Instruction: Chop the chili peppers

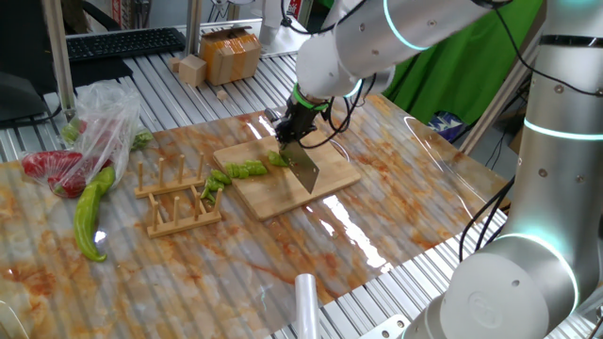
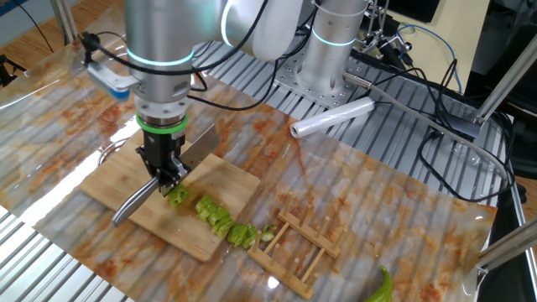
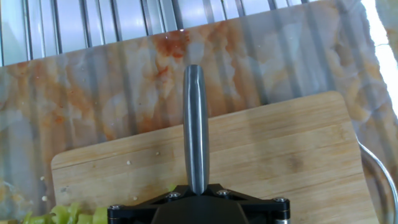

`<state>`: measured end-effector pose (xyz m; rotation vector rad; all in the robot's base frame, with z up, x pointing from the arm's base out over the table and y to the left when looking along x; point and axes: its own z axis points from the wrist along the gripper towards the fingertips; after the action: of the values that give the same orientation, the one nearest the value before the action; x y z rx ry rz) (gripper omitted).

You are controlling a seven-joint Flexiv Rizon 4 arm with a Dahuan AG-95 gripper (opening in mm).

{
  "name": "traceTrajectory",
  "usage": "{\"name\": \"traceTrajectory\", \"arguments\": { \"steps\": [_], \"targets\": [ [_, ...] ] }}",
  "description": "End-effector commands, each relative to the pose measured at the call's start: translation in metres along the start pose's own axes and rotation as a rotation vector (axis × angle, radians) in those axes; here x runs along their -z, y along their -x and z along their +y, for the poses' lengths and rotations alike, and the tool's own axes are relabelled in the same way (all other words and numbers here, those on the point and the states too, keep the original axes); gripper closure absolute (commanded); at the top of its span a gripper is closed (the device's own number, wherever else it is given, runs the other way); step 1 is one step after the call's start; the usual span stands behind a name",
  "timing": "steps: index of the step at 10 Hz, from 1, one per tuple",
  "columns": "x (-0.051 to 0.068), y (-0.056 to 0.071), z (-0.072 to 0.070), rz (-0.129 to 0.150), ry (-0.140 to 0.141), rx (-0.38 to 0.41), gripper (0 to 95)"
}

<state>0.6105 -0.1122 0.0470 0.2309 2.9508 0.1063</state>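
At the left edge of one fixed view, a clear plastic bag point(image 1: 99, 118) holds red peppers point(image 1: 52, 169), and a pale yellow-green curved pepper point(image 1: 91, 212) lies just below it at about 6 o'clock; neither is part of the task. To the right stands a wooden peg rack point(image 1: 179, 200), and at 3 o'clock from the rack lies the wooden cutting board point(image 1: 325, 184) on the marbled table point(image 1: 396, 235). The chili peppers point(image 1: 247, 169) form a row of short green chunks running from the board's left end off toward the rack, with one or two pieces resting by the rack's near rail. The gripper point(image 1: 294, 130) is clamped shut on the handle of a cleaver point(image 1: 303, 168), whose blade stands edge-down on the board just right of the last green piece. The other fixed view shows the same grip from the opposite side, with the gripper point(image 2: 168, 172) directly over the chunk nearest the blade. The hand view shows the cleaver handle pointing to 12 o'clock across bare board, green pieces at 7 o'clock. Judged from the row, chopping is well advanced; no whole chili is visible on the board, though whether any piece under the blade remains uncut cannot be determined.
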Motion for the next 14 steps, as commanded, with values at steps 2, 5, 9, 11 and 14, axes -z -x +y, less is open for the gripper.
{"name": "traceTrajectory", "arguments": {
  "steps": [2,5,9,11,14],
  "targets": [
    [0.014,-0.001,-0.001,0.012,-0.011,0.000,95.0],
    [0.024,-0.001,-0.002,0.022,-0.020,0.002,95.0],
    [0.026,-0.002,-0.005,0.032,-0.020,0.000,95.0],
    [-0.005,-0.009,-0.007,-0.004,0.007,-0.007,95.0],
    [-0.009,-0.011,-0.007,-0.005,0.005,-0.008,95.0]
  ]
}}
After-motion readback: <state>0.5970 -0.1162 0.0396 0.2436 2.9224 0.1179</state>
